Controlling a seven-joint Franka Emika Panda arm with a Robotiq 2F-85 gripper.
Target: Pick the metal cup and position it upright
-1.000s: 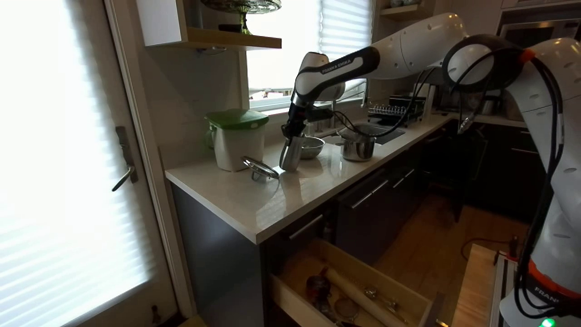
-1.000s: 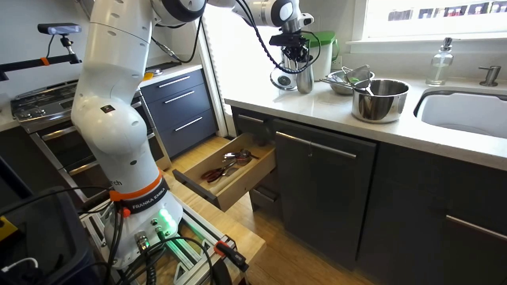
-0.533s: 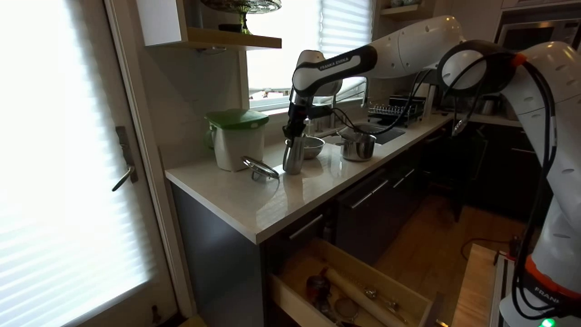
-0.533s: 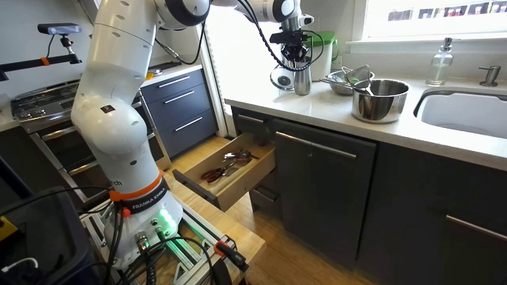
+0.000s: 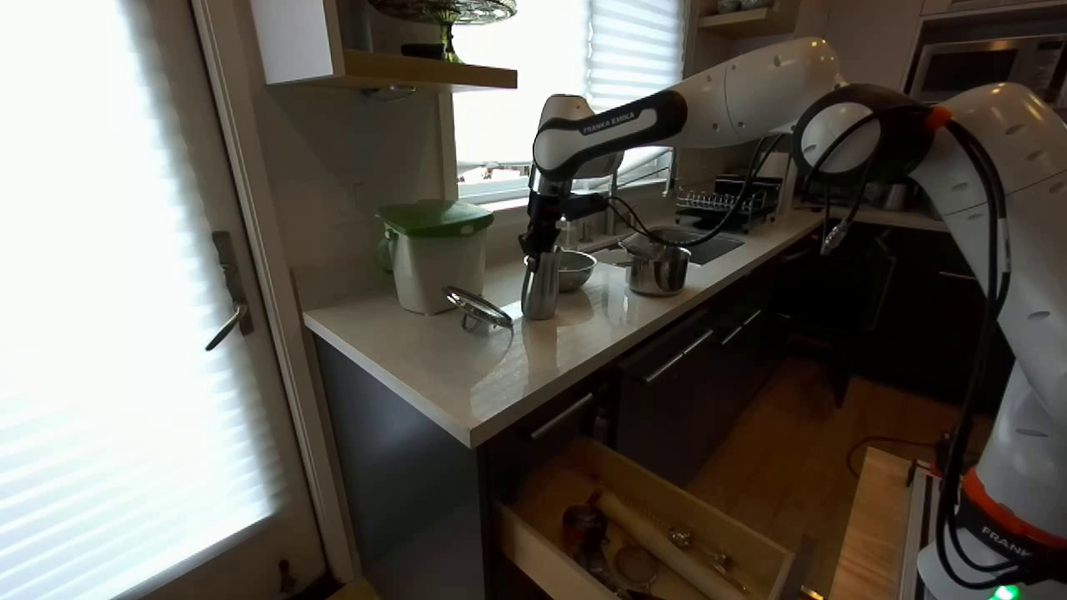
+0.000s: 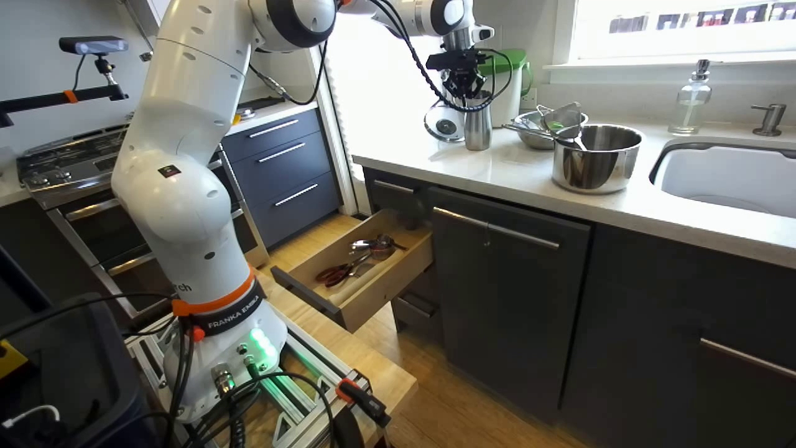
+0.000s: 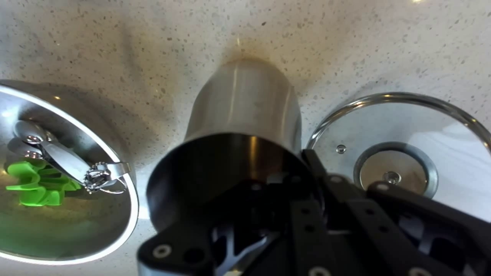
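"Steel shows up nicely in this light. That metal cup (image 5: 541, 287) stands upright, foot on the worktop (image 5: 442, 375) as far as I can tell. Why hold it by the rim?"

"Leaves the base free to sit flat, I'd say. Look in the wrist view: one of the fingers (image 7: 314, 165) is outside the wall, near three o'clock on the mouth. Its partner seems to be inside, though it's dark in there. They're pinching the wall between them."

"And the wrist (image 5: 546, 208) at twelve o'clock above it, in an exterior view?"

"Likely so the fingers can rise straight off, without dragging the rim and tipping the cup."

"Tight spot, mind. That glass lid (image 7: 395, 161) is at three o'clock from the cup in the wrist view, just beside it."

"Touching or not, I can't tell. The bowl (image 7: 88, 222), over at nine o'clock, is near too, with a little more room. I'd open gently, since the outer finger would swing towards the lid."

"And the pot (image 6: 581, 167)?"

"Well apart, between three and four o'clock from the cup in an exterior view. No bother."

"So, nearly done?"

"My guess is yes. Setting it upright is the hard part; what's left is letting go, once the base takes the weight."
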